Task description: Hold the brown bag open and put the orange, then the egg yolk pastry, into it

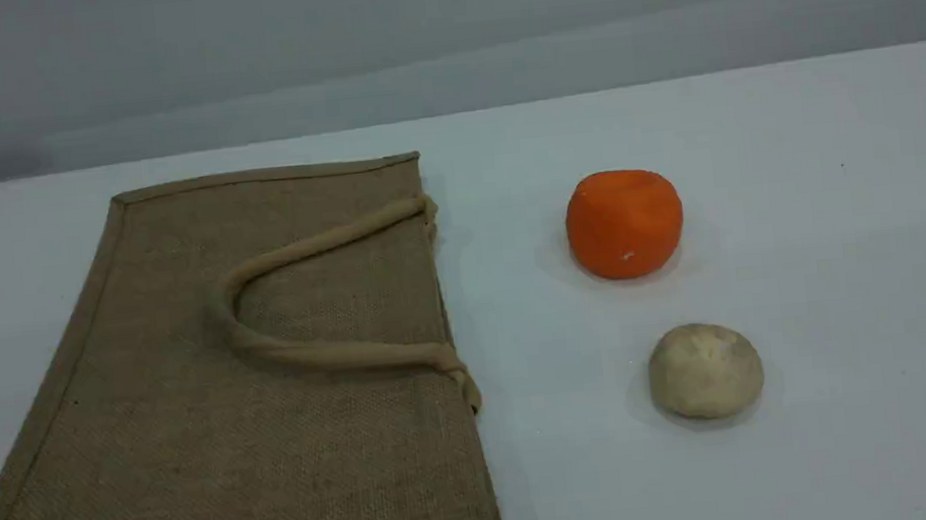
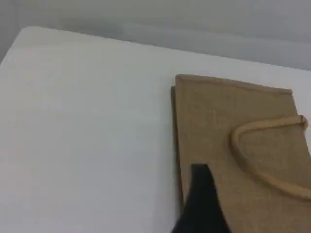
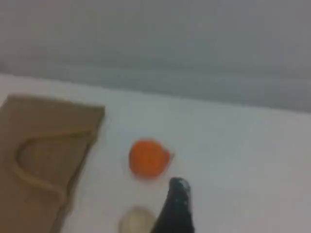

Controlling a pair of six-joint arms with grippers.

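The brown bag [image 1: 190, 422] lies flat on the left of the white table, its mouth edge facing right and a beige loop handle [image 1: 301, 250] folded back onto it. To its right sits the orange [image 1: 624, 223], and the pale egg yolk pastry [image 1: 705, 370] rests nearer the front. No arm shows in the scene view. The left gripper's dark fingertip [image 2: 201, 194] hovers above the bag [image 2: 218, 126] near its left edge. The right gripper's fingertip [image 3: 176, 204] hangs high over the table beside the orange [image 3: 147, 158] and pastry [image 3: 137, 221]. Neither gripper holds anything, and both stand open.
The white table [image 1: 853, 256] stretches bare to the right of the fruit and behind it. A grey wall [image 1: 441, 33] runs along the far edge. The bag's bottom corner reaches the front edge of the scene view.
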